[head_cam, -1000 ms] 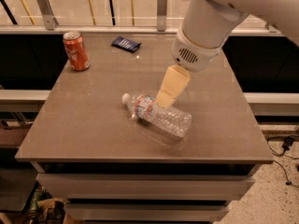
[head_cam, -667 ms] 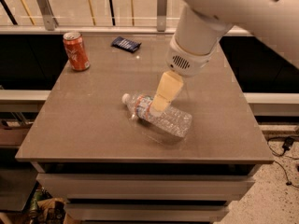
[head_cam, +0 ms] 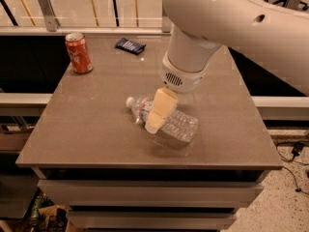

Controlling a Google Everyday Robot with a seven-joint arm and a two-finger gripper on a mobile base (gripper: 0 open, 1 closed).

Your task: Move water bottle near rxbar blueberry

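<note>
The water bottle lies on its side in the middle of the brown table, white cap pointing back left. My gripper hangs from the big white arm and reaches down over the bottle's label end, covering part of it. The rxbar blueberry, a small dark blue wrapper, lies flat at the table's far edge, well behind the bottle.
An orange soda can stands upright at the table's back left corner. A rail with posts runs behind the table. The floor drops off past the table's right edge.
The arm has swung left and down, so the gripper now sits lower over the bottle's label end. The bottle, the can and the bar have not moved.
</note>
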